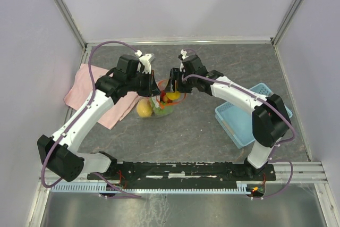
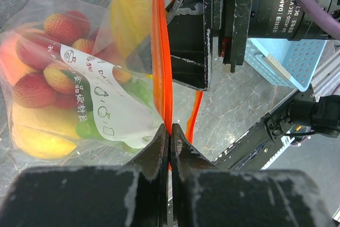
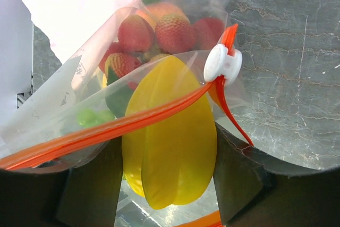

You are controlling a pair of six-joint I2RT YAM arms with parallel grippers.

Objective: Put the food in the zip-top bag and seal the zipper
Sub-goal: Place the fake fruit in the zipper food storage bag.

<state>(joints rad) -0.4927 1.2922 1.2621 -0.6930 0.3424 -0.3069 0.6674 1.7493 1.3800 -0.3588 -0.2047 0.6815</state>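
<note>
The crinkly clear zip-top bag [image 1: 157, 106], already holding red, orange and green toy fruit [image 2: 32, 89], is at the middle of the grey table [image 3: 297, 51]. The left gripper [image 2: 169, 131] pinches its orange-red zipper strip [image 2: 159, 51]. The right gripper [image 3: 164, 184] holds a smooth yellow toy fruit [image 3: 170, 131] in the bag's mouth. Loading looks nearly done. Next, the right gripper should release and withdraw, then run the white slider [image 3: 223, 63] along the strip.

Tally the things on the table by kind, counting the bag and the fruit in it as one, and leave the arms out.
zip-top bag: 1
pink cloth: 1
light-blue basket: 1
Total: 3
</note>
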